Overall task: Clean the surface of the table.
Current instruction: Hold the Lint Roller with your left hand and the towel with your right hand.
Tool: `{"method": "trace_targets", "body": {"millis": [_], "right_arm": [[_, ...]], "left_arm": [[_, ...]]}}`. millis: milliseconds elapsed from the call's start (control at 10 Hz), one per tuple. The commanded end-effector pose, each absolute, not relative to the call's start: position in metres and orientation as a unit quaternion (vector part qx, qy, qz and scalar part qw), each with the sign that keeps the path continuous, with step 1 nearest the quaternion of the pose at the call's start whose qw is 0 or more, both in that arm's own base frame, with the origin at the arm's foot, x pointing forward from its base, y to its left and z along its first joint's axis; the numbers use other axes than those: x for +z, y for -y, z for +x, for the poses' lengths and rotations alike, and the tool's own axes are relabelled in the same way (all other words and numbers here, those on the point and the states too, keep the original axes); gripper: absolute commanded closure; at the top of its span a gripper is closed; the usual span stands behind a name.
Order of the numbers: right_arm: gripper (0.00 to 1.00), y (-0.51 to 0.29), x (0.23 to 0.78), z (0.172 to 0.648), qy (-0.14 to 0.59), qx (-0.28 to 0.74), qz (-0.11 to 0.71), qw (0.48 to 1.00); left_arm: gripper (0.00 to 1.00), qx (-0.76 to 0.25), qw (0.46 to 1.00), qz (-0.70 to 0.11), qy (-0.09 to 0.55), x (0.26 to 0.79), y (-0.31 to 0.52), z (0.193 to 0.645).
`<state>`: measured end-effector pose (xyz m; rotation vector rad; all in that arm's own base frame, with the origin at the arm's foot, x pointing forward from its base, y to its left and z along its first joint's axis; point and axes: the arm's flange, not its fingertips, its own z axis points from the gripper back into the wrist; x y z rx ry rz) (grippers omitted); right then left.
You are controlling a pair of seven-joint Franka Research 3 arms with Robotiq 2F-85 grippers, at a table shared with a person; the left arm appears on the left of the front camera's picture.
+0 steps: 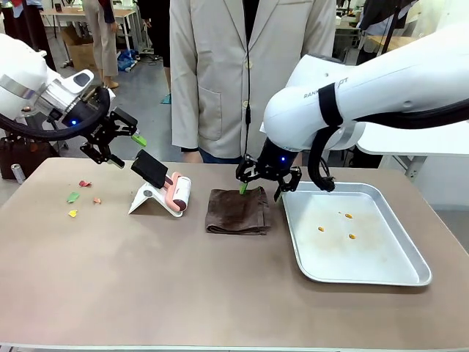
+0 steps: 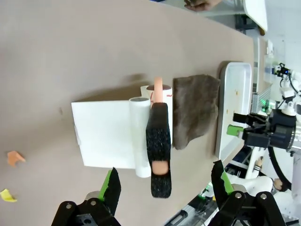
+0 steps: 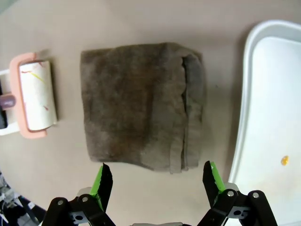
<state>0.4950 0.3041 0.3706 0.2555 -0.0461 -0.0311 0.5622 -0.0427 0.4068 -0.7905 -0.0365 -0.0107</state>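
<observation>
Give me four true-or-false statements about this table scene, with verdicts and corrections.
1. The right gripper hangs open above the folded brown cloth. True.
2. The left gripper is shut on the lint roller. False: it is open and holds nothing, near the roller's handle but apart from it.
3. Coloured paper scraps lie on the table toward the robot's left. True.
4. The metal tray holds nothing. False: a few small yellow bits lie in it.

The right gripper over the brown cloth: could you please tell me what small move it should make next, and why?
Probably lower the right gripper straight down and close on the folded brown cloth. Its jaws stand open above the cloth and hold nothing, the cloth lies flat between them in the wrist view, and coloured scraps lie on the table, not yet wiped away.
</observation>
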Motion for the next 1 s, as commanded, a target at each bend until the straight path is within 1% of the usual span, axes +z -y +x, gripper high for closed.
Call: {"method": "trace_targets", "body": {"millis": [0,200,500,900], "right_arm": [[0.0,-0.317,0.362,0.514,0.038,-0.007,0.106,0.994],[0.0,-0.323,0.353,0.525,0.043,-0.02,0.091,0.995],[0.0,-0.337,0.336,0.538,0.025,-0.024,0.057,0.998],[0.0,-0.342,0.311,0.542,0.006,-0.023,-0.01,1.0]], "left_arm": [[0.0,-0.003,0.917,-0.397,0.024,0.4,0.045,0.57],[0.0,-0.009,0.917,-0.399,0.01,0.39,0.048,0.574],[0.0,-0.024,0.913,-0.407,0.002,0.38,0.056,0.574],[0.0,-0.034,0.912,-0.409,-0.007,0.375,0.053,0.576]]}}
